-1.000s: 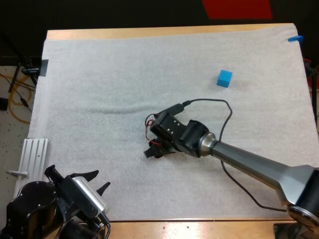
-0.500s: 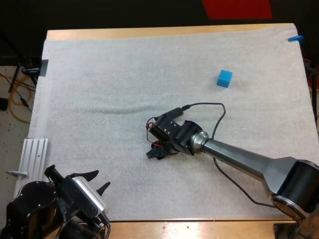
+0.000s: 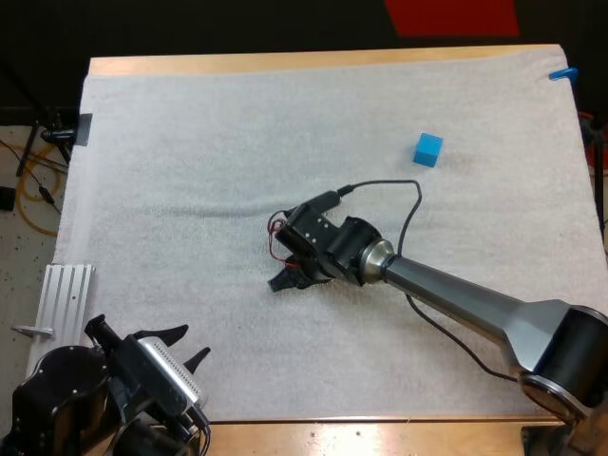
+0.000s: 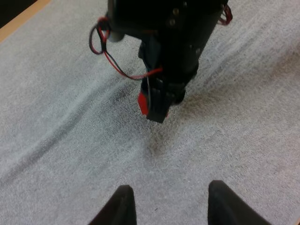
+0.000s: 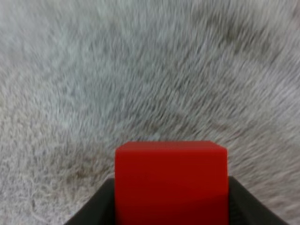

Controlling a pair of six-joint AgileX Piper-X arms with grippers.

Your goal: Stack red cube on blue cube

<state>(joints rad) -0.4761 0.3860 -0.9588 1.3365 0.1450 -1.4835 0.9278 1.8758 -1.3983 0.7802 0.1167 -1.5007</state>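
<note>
A wooden table (image 3: 285, 63) is covered almost entirely by a white mat (image 3: 190, 142), with dark space beyond the far edge. The right arm is stretched from the near right corner to the middle of the mat, so that the right gripper (image 3: 288, 278) is brought low over the cloth, pointed down and to the left. The left gripper (image 4: 171, 197) is parked at the near left corner, its 2 fingers spread apart with nothing between them. It is judged to be placed there so that the right arm has room. A ribbed metal block (image 3: 66, 296) is laid just beside the mat's near left edge.

The red cube (image 5: 171, 180) is clamped from both sides between the right gripper's 2 black fingers. In the left wrist view a shadow is seen on the mat under the fingertips, so the cube is judged to be held slightly clear of the cloth, though contact cannot be ruled out. The grip on the sides is judged to leave the underside free for setting down. The blue cube (image 3: 427, 149) is set alone on the mat, well apart, to the far right of the gripper. The carry to it is not yet made.
</note>
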